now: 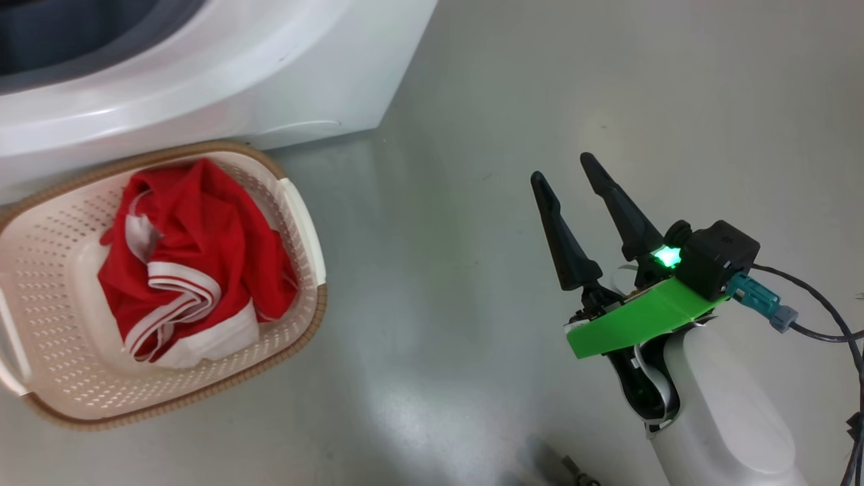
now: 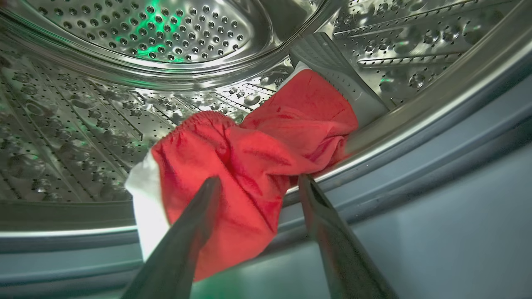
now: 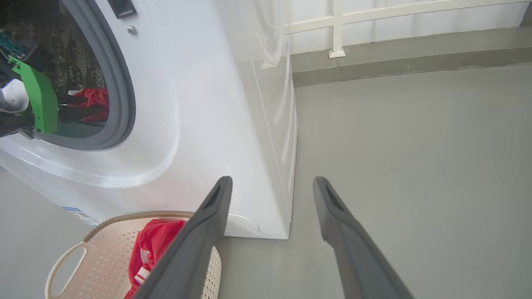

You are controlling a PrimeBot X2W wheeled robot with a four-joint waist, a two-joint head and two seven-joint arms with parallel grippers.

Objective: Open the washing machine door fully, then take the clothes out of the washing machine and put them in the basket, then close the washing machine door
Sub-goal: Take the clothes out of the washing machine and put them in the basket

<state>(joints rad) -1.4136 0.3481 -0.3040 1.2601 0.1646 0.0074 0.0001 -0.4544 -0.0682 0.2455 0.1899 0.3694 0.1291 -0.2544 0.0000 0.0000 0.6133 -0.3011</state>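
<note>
One crumpled, white-banded red garment (image 1: 202, 223) lies in the basket (image 1: 40, 283).

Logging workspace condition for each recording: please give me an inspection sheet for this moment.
Surface: glossy grey floor, light reflections.
Job's things: big white front-loading washing machine, opening uncovered; red fabric garment with white trim lying in its perforated steel drum; red-and-white clothes heaped in the cream perforated plastic basket at the machine's foot.
Clutter: blurred dark object at the head view's bottom edge, not identifiable.
Grippers: left gripper open, fingers flanking the garment; right gripper open, empty, over the floor.
Cables: dark cable with teal connector at the right wrist.
Surroundings: white wall frame, grey ledge.
</note>
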